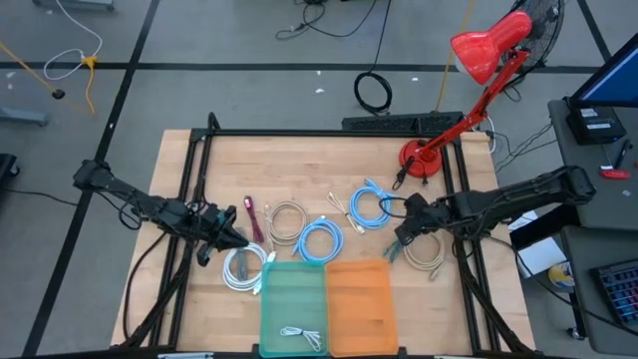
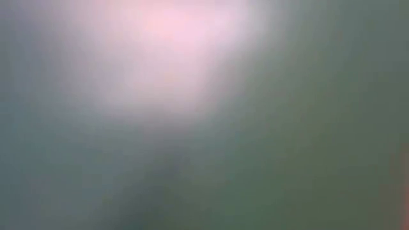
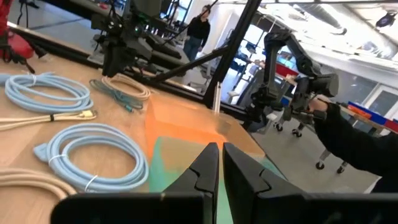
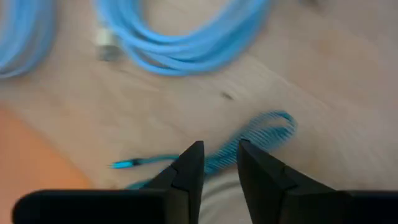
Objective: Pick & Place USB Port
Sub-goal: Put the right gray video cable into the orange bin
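A: Right gripper [image 4: 214,165] low over the teal braided cable [image 4: 261,134], jaws slightly apart, beside the orange tray [image 1: 359,299]?
B: Yes. Blue coils [image 1: 371,206] crowd behind. Left gripper [image 1: 231,237] jaws pressed together, empty, above the white cable [image 1: 242,269].

In the high view the left arm enters from the left edge at mid height and slants down toward the centre-left, its left gripper [image 1: 231,237] ending low and left of the frame's middle; in the left wrist view its two dark fingers [image 3: 205,167] stand pressed nearly together at the bottom centre. The right arm reaches in from the right edge at mid height, running leftward to the right gripper [image 1: 402,237] right of centre. In the right wrist view its fingers [image 4: 189,165] stand slightly apart at bottom centre.
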